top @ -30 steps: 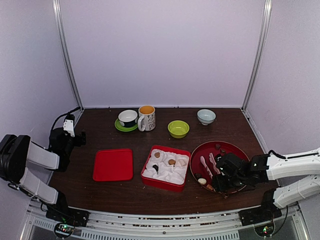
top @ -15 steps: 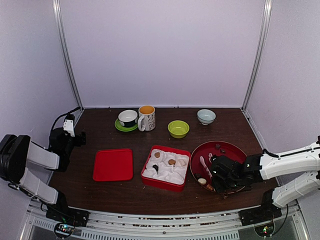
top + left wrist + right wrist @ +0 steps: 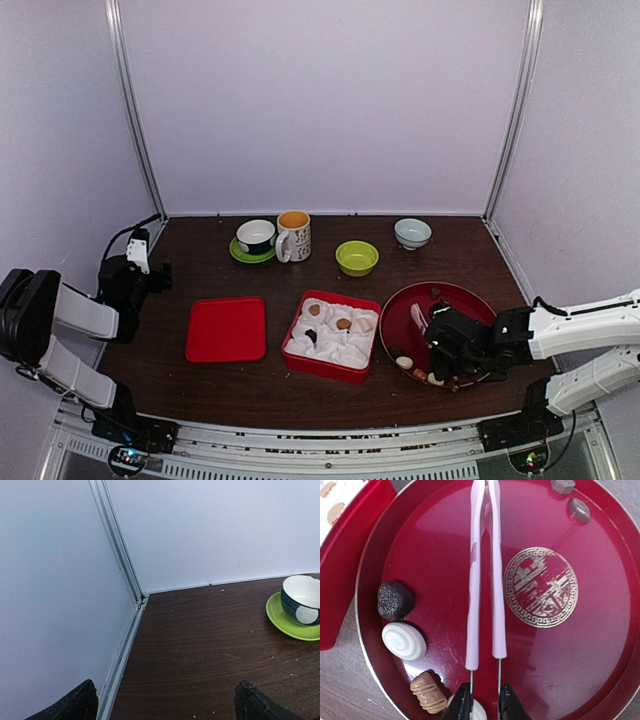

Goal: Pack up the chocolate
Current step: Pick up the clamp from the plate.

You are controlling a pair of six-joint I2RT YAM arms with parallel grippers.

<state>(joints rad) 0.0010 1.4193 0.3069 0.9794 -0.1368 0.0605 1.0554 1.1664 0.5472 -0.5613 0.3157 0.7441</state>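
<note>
Left arm (image 3: 70,315): folded at the elbow, upper link sloping back, forearm angled up toward its hand.
Left hand (image 3: 165,710): fingers (image 3: 70,705) spread wide apart, nothing between them.
Right arm (image 3: 585,322): stretched low and leftward from its base.
Right hand (image 3: 485,706): fingertips close together, clamped from both sides on the pink tongs (image 3: 475,605), which project straight ahead of it.

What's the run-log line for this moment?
left gripper: open, holding nothing | right gripper: shut on pink-handled tongs over round red plate | small mixed chocolates: on plate, none in tongs
</note>
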